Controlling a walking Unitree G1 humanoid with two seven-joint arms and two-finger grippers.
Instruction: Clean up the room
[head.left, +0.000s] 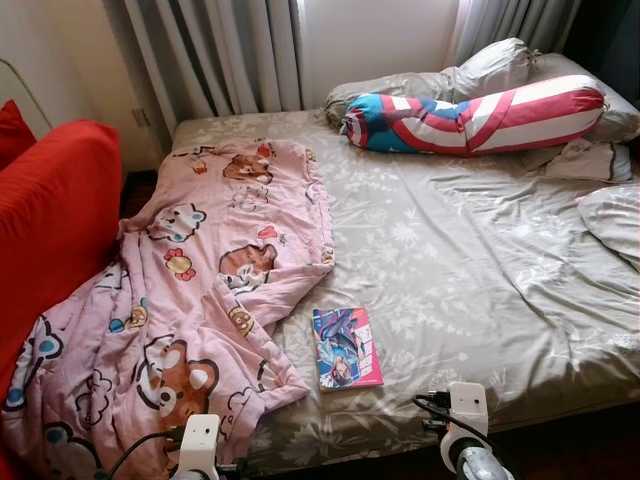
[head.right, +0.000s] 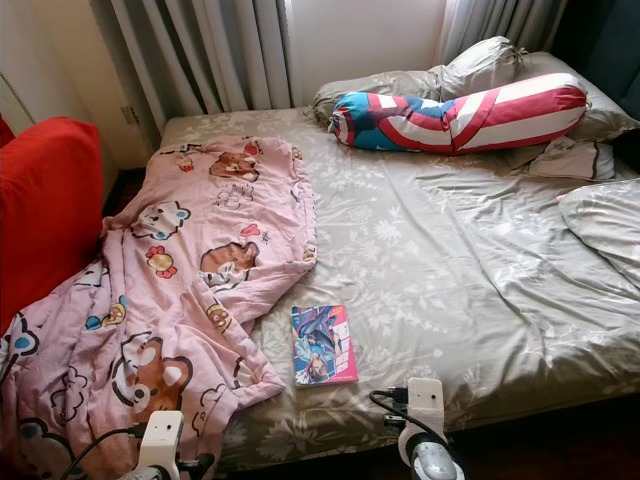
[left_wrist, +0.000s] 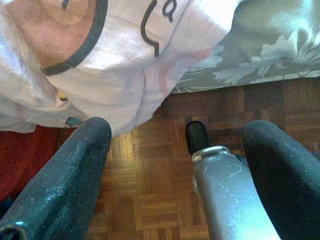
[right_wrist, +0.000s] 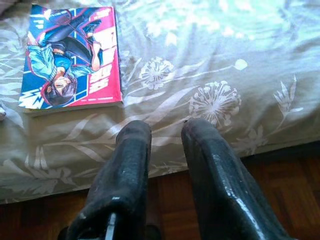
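R gripper (right_wrist: 167, 131) hovers well above the bed edge, fingers close together w/ only a thin gap, holding nothing. Just ahead of it, on the sheet (right_wrist: 240, 60), lies the book (right_wrist: 72, 57), flat, cover up, near the bed's front edge and offset to one side of the fingers, not in line w/ them. L gripper (left_wrist: 175, 145) hangs over the wood floor (left_wrist: 150, 200), fingers spread wide, empty, w/ the blanket (left_wrist: 115, 55) drooping off the mattress right by it.

Further out: blanket runs from the bed's near L corner up toward the curtains (head.left: 215, 55), one edge close beside the book (head.left: 346, 347). Red sofa (head.left: 55, 215) to the L, bolster (head.left: 475, 115) and pillows at the head end.

Risks, as I read it:
- Book is thin and flat on soft bedding; narrow fingers coming in as they are would prob. push it along the sheet or just pinch fabric. Needs opening first + realigning.
- Grabbing only the cover could let pages fan or bend.
- L fingers near the hanging blanket: a careless lift may snag it and drag it over the book.
- Sheet is rumpled, so a sliding book may catch.
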